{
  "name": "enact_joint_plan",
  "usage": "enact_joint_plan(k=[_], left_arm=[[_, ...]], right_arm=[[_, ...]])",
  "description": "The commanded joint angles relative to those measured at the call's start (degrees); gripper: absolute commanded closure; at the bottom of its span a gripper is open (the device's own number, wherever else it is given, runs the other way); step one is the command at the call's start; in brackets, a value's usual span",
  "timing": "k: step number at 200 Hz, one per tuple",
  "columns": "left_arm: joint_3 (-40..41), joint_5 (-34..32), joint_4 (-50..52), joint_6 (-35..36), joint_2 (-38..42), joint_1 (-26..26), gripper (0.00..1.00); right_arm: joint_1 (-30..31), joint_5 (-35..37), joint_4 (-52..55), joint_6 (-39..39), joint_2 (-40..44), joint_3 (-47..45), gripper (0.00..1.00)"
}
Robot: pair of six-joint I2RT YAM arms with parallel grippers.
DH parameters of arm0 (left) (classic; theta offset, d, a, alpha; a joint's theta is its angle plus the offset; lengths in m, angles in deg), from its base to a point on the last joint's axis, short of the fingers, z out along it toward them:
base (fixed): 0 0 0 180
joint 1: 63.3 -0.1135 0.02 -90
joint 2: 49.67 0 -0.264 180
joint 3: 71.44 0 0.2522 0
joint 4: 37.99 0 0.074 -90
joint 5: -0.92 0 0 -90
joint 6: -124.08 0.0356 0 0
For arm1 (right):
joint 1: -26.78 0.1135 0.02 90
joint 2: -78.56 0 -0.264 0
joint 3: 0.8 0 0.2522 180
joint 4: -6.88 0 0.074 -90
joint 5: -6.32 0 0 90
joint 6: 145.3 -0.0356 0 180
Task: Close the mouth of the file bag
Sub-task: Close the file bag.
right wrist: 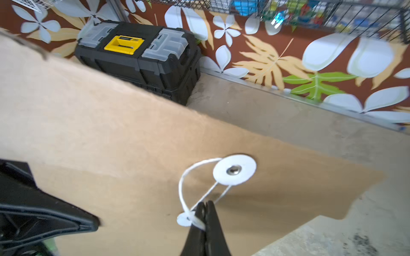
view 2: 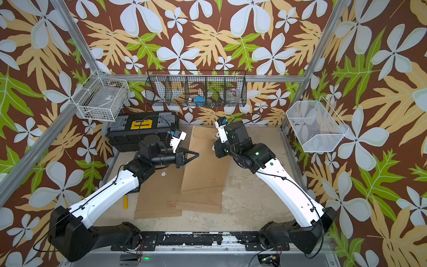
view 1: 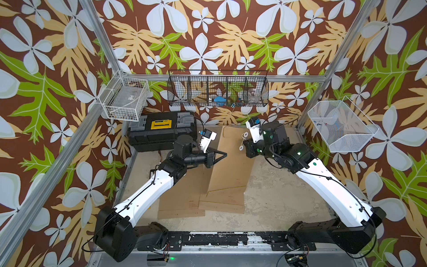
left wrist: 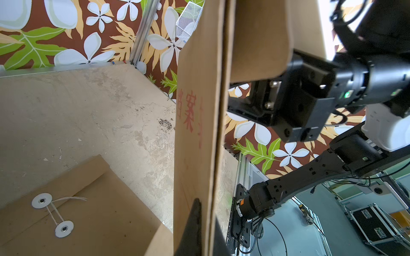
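Winding step: right jaws are pinching shut on string (right wrist: 183,190) beside lower disc (right wrist: 182,220); left jaws are clamping bag (view 1: 231,166) edge (bag tilting up over bench (view 1: 277,196)). Next move is calling for looping string tautly round upper disc (right wrist: 244,170).

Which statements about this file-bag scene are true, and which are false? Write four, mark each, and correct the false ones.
1. The right gripper is shut on the white string of the lifted file bag. True.
2. The left gripper is open and touches nothing. False: it is shut on the edge of the lifted file bag.
3. The toolbox has a red handle. False: its handle is yellow.
4. A second file bag lies flat on the table. True.
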Motion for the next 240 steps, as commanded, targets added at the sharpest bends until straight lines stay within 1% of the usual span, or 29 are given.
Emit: enact_joint_plan(k=[1, 18, 37, 61, 93, 146, 175, 217, 240], left_arm=[[-0.8, 0.5, -1.5, 0.6, 0.7, 0.1, 1.0], [-1.0, 0.7, -1.4, 0.6, 0.9, 0.1, 1.0], [-1.0, 0.8, -1.4, 0.8, 1.0, 0.1, 1.0], [-1.0, 1.0, -1.4, 0.9, 1.0, 0.1, 1.0], [-1.4, 2.0, -1.6, 0.7, 1.2, 0.1, 1.0], [-1.6, 4.5, -1.4, 0.9, 2.1, 0.1, 1.0], [-1.6, 4.2, 0.3, 2.5, 2.1, 0.1, 1.0], [-1.7, 5.2, 0.3, 2.8, 2.1, 0.1, 1.0], [-1.8, 5.6, 1.2, 3.6, 2.1, 0.1, 1.0]], right_arm=[[-3.6, -16.6, -5.7, -3.8, 1.3, -3.2, 1.0], [-6.8, -25.7, -10.2, -6.7, 2.2, -6.8, 1.0], [-8.1, -32.0, -13.1, -8.6, 2.4, -8.7, 1.0], [-9.4, -35.9, -15.6, -10.7, 2.3, -10.4, 1.0], [-11.2, -37.9, -17.1, -11.6, 1.6, -12.3, 1.0], [-15.2, -38.2, -15.4, -9.8, 0.2, -12.5, 1.0], [-15.8, -34.3, -11.4, -6.8, -0.5, -9.8, 1.0], [-15.8, -27.2, -6.6, -3.8, -1.1, -6.6, 1.0], [-15.9, -26.1, -5.5, -3.2, -1.2, -4.9, 1.0]])
